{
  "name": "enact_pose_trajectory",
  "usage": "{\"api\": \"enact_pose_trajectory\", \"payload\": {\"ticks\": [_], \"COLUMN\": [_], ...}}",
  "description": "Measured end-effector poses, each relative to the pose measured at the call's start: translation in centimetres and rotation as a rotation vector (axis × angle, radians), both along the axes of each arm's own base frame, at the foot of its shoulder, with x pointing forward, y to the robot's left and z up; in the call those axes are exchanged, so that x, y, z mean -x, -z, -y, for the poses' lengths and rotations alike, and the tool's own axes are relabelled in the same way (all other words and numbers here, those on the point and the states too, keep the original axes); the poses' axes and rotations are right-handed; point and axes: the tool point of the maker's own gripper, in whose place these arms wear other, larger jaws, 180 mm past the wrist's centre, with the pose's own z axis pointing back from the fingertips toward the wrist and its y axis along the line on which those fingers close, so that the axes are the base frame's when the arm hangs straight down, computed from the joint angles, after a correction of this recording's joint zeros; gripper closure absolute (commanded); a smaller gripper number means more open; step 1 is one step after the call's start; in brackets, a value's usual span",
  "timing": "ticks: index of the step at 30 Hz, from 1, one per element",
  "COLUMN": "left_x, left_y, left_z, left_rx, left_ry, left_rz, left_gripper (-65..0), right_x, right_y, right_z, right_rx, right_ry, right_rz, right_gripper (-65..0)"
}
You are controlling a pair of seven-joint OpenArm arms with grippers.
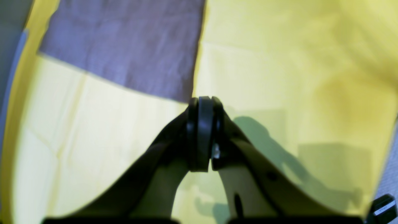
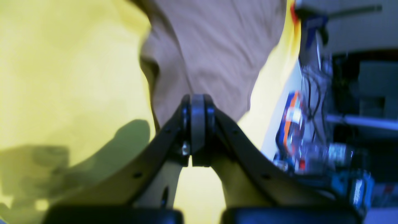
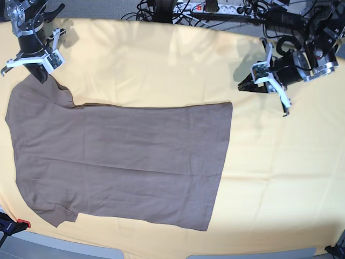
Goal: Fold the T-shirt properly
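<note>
The taupe-brown T-shirt [image 3: 118,162] lies spread flat on the yellow cloth [image 3: 280,178], collar end to the left and hem to the right. My right gripper [image 3: 42,78] is shut at the shirt's upper sleeve. In the right wrist view its closed tips [image 2: 197,99] stand against the rumpled sleeve fabric [image 2: 214,46], with nothing visibly pinched between them. My left gripper [image 3: 242,86] hangs shut over bare yellow cloth, just up and right of the hem's far corner. In the left wrist view the T-shirt's corner [image 1: 124,46] lies beyond the left gripper [image 1: 203,102].
Cables and a power strip [image 3: 215,8] run along the table's far edge. Blurred equipment [image 2: 311,124] sits beyond the cloth's edge in the right wrist view. A red clamp [image 3: 21,223] sits at the near left corner. Bare yellow cloth [image 1: 279,62] stretches right of the shirt.
</note>
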Motion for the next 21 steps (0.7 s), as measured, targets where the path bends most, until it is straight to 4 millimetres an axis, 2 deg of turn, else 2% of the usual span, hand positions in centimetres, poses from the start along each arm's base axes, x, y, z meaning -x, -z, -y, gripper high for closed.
{"api": "enact_pose_trajectory", "payload": {"ticks": [6,7,9,10,12,14,15,18,21], "left_x": [-2.3,-3.1,-4.8,-5.5,-6.2,-6.9,-7.4,-8.4,-9.1], "left_y": [3.4,3.6,3.8,3.9,4.5,4.6,4.6,5.0,5.1], "left_z": [0.7,0.8,1.1,1.4,2.0,3.2,3.7,4.9,5.6], "left_rx": [-0.107,-0.123,-0.132,-0.134,-0.136,-0.107,-0.102,-0.083,-0.079], "left_ry": [0.116,0.127,0.130,0.134,0.151,0.171,0.175,0.179,0.183], "left_rz": [0.007,0.020,0.038,0.043,0.032,0.026,0.027,0.025,0.032], "left_gripper": [0.0,-3.1,-16.3,-23.7,-35.5,-39.2,-39.1,-39.1,-39.1], "right_x": [0.1,0.1,0.3,0.4,0.6,0.6,0.7,0.4,0.2], "right_y": [0.3,0.3,0.7,0.9,1.5,1.9,2.1,3.0,5.0], "right_z": [0.2,0.1,-0.3,-0.6,-1.4,-1.5,-1.4,-0.7,0.2], "right_rx": [0.001,-0.004,-0.059,-0.074,-0.091,-0.100,-0.102,-0.110,-0.138], "right_ry": [0.000,0.002,0.014,0.000,-0.048,-0.058,-0.059,-0.041,-0.019], "right_rz": [-0.007,-0.007,-0.020,-0.034,-0.058,-0.060,-0.062,-0.073,-0.127], "right_gripper": [0.0,0.0,0.0,-2.5,-18.1,-30.3,-33.7,-34.9,-34.9]}}
